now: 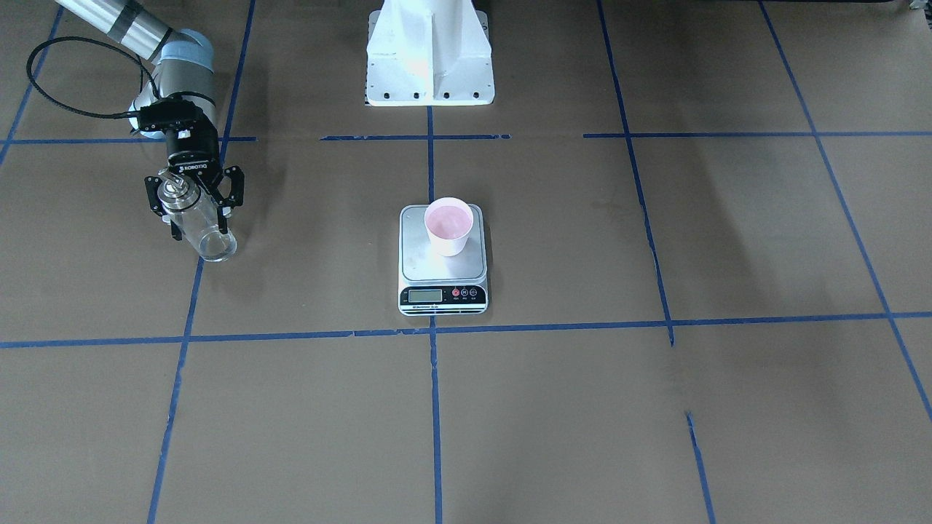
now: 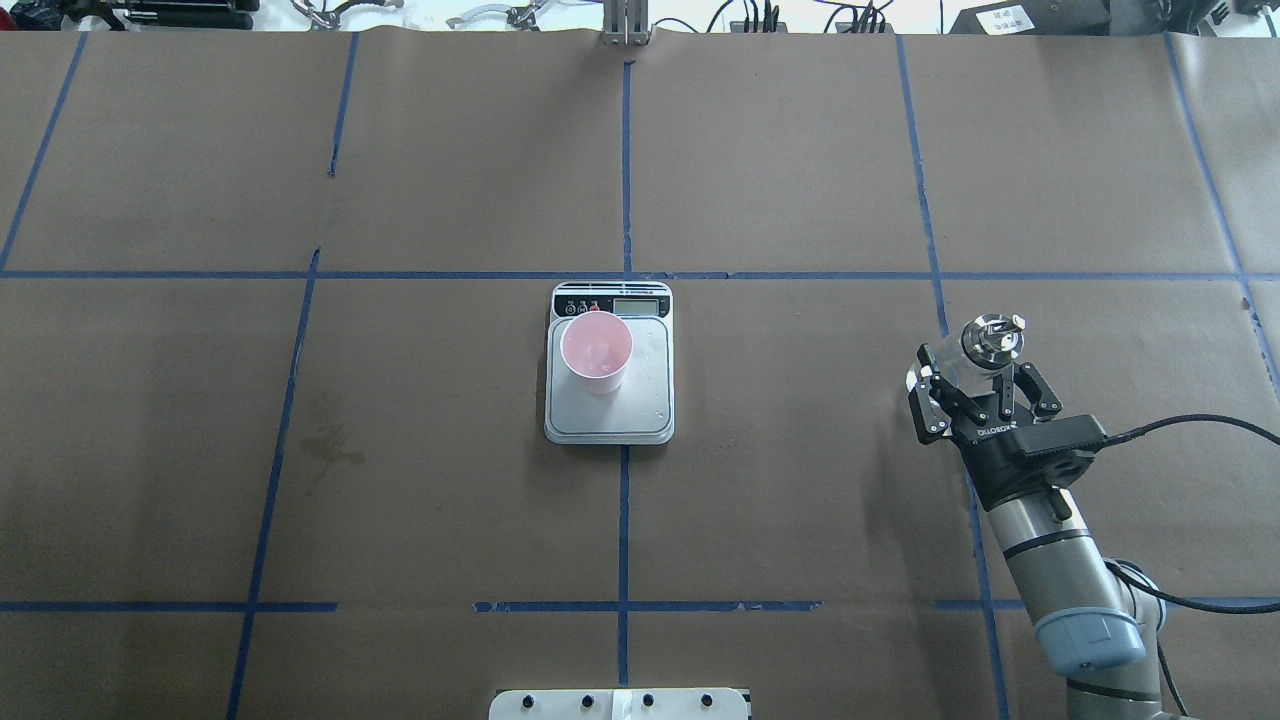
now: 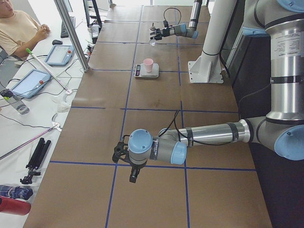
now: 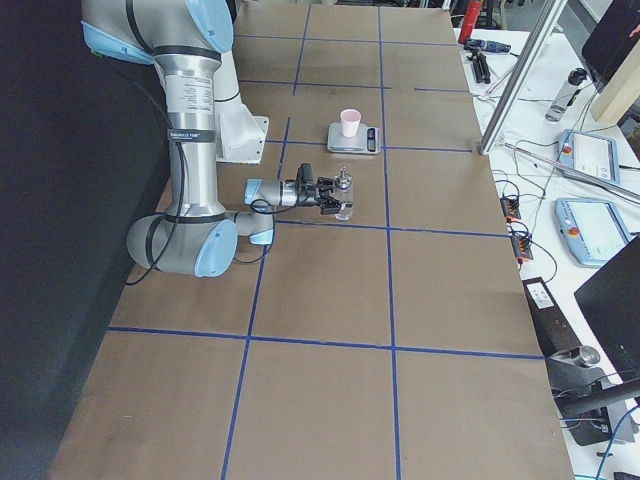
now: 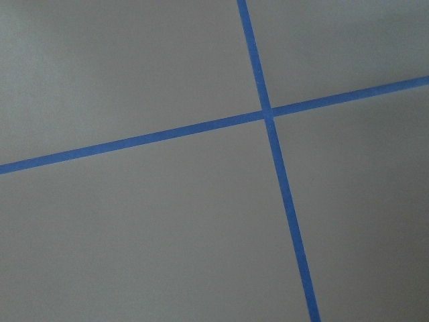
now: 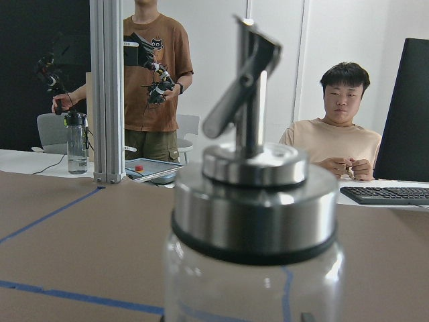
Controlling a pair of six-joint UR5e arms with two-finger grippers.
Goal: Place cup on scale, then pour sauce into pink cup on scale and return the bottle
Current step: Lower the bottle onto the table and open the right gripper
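Standing on the scale's [image 1: 419,263] steel platform at mid-bench [image 1: 582,407], the pink cup [image 1: 448,227] is well apart from the upright glass bottle [image 1: 211,244], which the right claw [image 1: 199,224] clamps at its sides, while the left claw is wide open.
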